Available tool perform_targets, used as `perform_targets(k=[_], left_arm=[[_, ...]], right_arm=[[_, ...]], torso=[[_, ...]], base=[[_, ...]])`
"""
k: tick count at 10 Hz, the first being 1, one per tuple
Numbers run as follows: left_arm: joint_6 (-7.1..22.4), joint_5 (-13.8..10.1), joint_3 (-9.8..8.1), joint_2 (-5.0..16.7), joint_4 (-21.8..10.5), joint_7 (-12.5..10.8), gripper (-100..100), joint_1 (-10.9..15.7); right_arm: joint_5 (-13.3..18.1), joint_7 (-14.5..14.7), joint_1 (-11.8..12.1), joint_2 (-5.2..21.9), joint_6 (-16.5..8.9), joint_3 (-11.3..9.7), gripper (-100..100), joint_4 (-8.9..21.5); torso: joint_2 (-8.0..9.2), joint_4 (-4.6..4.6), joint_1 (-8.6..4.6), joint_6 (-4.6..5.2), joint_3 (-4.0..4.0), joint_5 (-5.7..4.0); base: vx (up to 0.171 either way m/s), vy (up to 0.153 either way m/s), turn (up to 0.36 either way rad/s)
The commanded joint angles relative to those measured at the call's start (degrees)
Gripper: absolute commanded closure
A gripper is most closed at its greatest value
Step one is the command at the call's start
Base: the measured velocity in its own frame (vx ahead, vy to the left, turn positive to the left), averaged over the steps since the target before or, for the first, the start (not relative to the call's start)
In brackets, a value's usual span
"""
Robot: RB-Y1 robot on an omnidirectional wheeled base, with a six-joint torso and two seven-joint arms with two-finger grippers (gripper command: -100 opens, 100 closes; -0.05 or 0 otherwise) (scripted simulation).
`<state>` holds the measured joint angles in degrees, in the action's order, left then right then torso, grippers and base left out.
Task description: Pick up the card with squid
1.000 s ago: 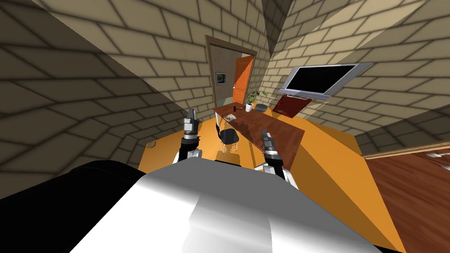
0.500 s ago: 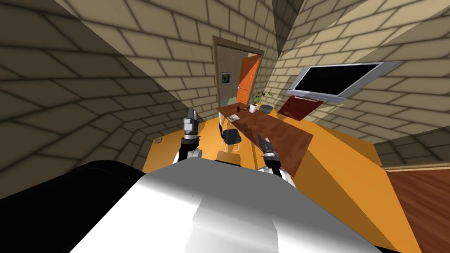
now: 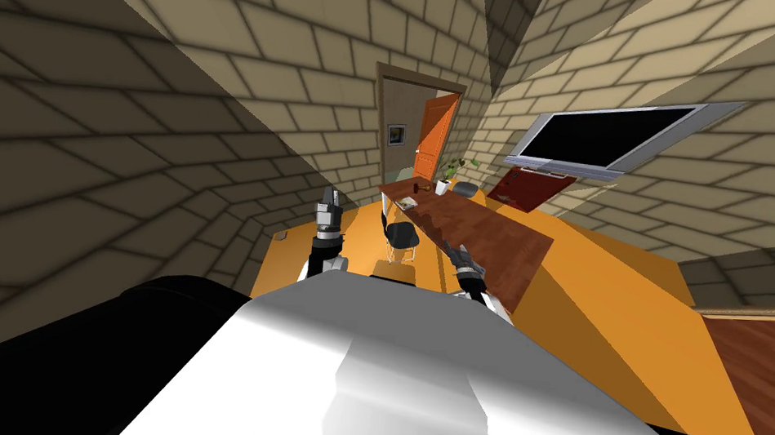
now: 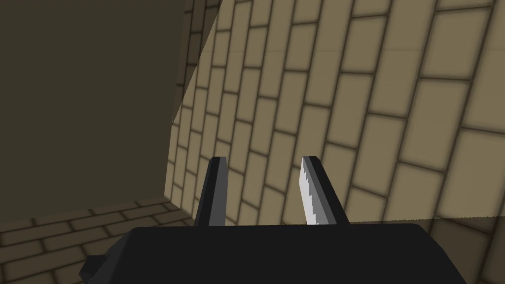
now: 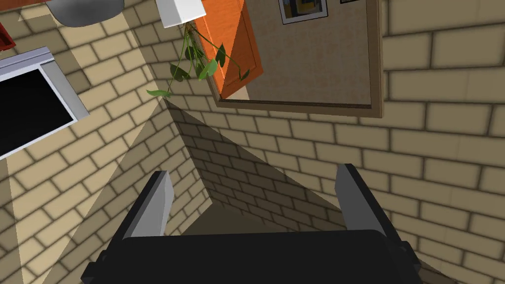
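Standing far from the long red-brown wooden table (image 3: 491, 240), I must roll toward its pale card (image 3: 405, 202), right pincer (image 5: 252, 170) wide, empty.

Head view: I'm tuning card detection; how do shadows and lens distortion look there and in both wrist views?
Head view: wide lens splays the walls; a diagonal shadow darkens the left wall, the table is lit. Left wrist view: a shadow edge splits the brick wall. Right wrist view: a shadow wedge in the wall corner.

Obstacle ahead of you: black chair (image 3: 400, 234) against the brown table (image 3: 499, 240). Far end: potted plant (image 3: 443, 186). Passage: orange floor (image 3: 604, 282) right of the table.
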<state>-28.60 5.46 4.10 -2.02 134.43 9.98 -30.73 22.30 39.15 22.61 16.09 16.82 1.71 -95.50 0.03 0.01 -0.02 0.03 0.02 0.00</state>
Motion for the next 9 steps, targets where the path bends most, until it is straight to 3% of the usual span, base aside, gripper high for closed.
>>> perform_targets(k=[1,4,5,6,7,8,9], left_arm=[[0.0,0.0,0.0,0.0,0.0,0.0,0,0.0],[0.0,0.0,0.0,0.0,0.0,0.0,0,0.0],[0.0,0.0,0.0,0.0,0.0,0.0,0,0.0],[0.0,0.0,0.0,0.0,0.0,0.0,0,0.0],[0.0,0.0,0.0,0.0,0.0,0.0,0,0.0],[0.0,0.0,0.0,0.0,0.0,0.0,0,0.0],[0.0,0.0,0.0,0.0,0.0,0.0,0,0.0]], right_arm=[[2.23,2.86,-0.3,0.51,-1.37,0.24,-100,2.86],[4.0,5.29,-0.69,1.31,-2.68,0.52,-100,5.45],[5.76,7.41,-1.07,2.15,-3.97,0.8,-100,7.07],[5.76,7.41,-1.07,2.15,-3.97,0.8,-100,7.83],[7.48,9.5,-1.45,3.02,-5.25,1.08,-100,9.42],[7.48,9.5,-1.45,3.02,-5.25,1.08,-100,10.19],[9.17,11.55,-1.83,3.91,-6.51,1.35,-100,12.0]], torso=[[0.0,0.0,0.0,0.0,0.0,0.0],[0.0,0.0,0.02,-0.01,0.0,0.01],[-0.01,0.0,0.01,0.0,0.0,0.01],[-0.01,0.0,0.01,-0.02,-0.01,0.01],[-0.01,0.0,0.0,0.01,-0.01,0.0],[-0.01,0.0,0.01,-0.01,0.0,0.01],[-0.01,0.0,0.0,0.01,0.0,0.01]], base=[[-0.008,0.004,0.108],[-0.007,0.003,0.084],[-0.008,0.004,0.119],[-0.005,-0.001,0.057],[-0.008,0.003,0.115],[-0.007,0.001,0.056],[-0.007,0.004,0.096]])
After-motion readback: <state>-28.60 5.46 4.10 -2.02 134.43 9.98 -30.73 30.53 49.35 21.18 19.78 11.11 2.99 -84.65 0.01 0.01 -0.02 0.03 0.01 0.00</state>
